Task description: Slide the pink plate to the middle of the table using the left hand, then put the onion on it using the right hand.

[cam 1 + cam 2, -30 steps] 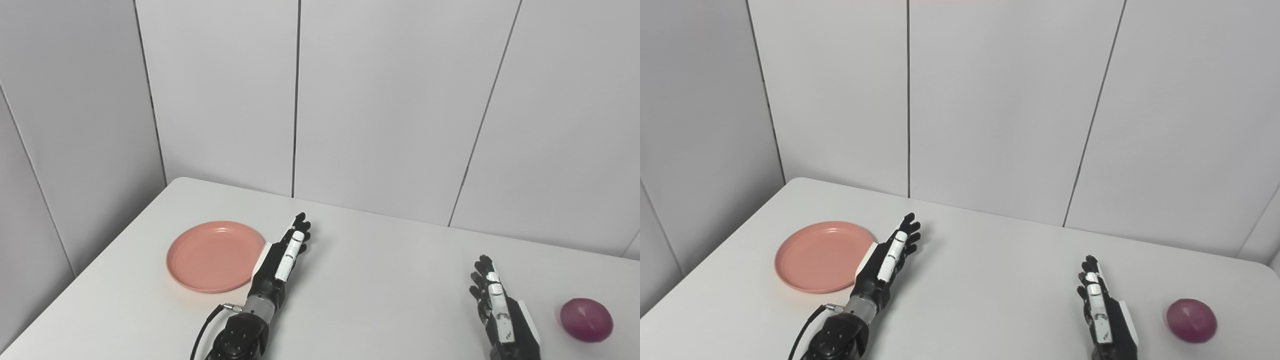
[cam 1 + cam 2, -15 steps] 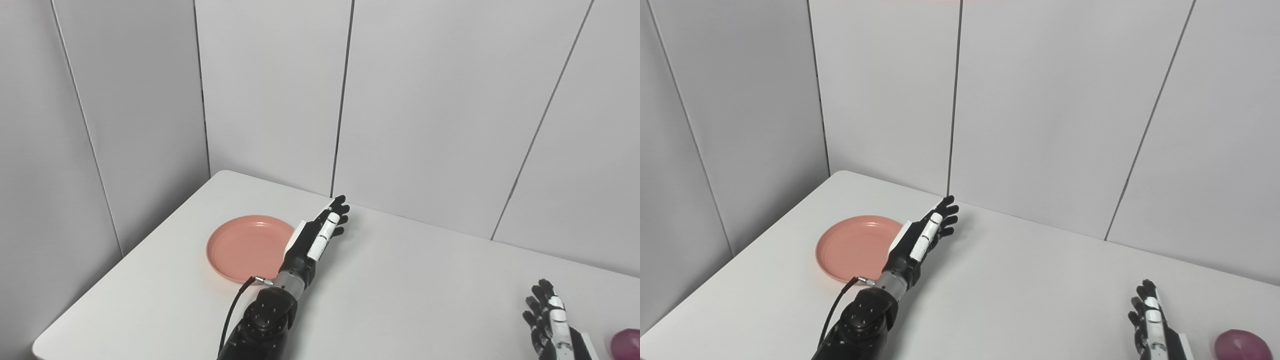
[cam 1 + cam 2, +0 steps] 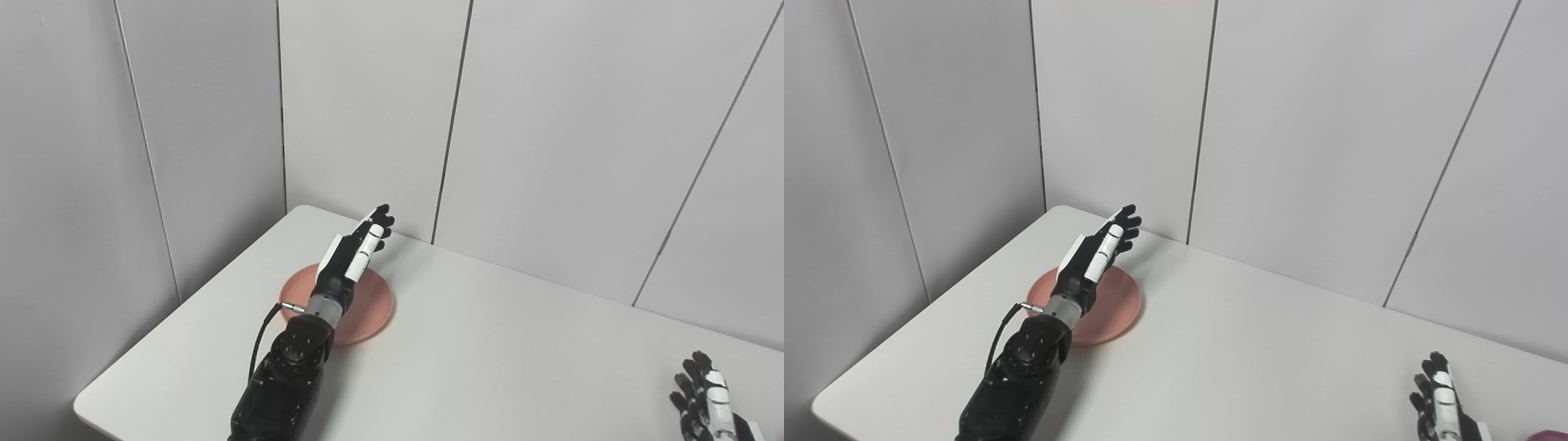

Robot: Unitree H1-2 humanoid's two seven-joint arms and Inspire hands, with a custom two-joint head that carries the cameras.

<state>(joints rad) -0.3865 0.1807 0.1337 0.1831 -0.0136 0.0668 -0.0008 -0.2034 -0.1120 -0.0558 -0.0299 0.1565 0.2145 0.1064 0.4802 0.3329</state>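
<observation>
Pink plate (image 3: 373,303): round, shallow, flat on white bench (image 3: 490,355), partly hidden beneath left hand (image 3: 355,257), fingers spread, empty. Right hand (image 3: 1442,404) spread, empty.

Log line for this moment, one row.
left hand: open, over pink plate | right hand: open, idle | onion: untouched, frame edge

The pink plate (image 3: 373,300) is showing salmon against the plain white table (image 3: 490,355), the left hand (image 3: 355,257) and right hand (image 3: 1442,401) are wearing black with white panels, and pale grey wall panels (image 3: 551,122) are carrying thin dark seams.
</observation>
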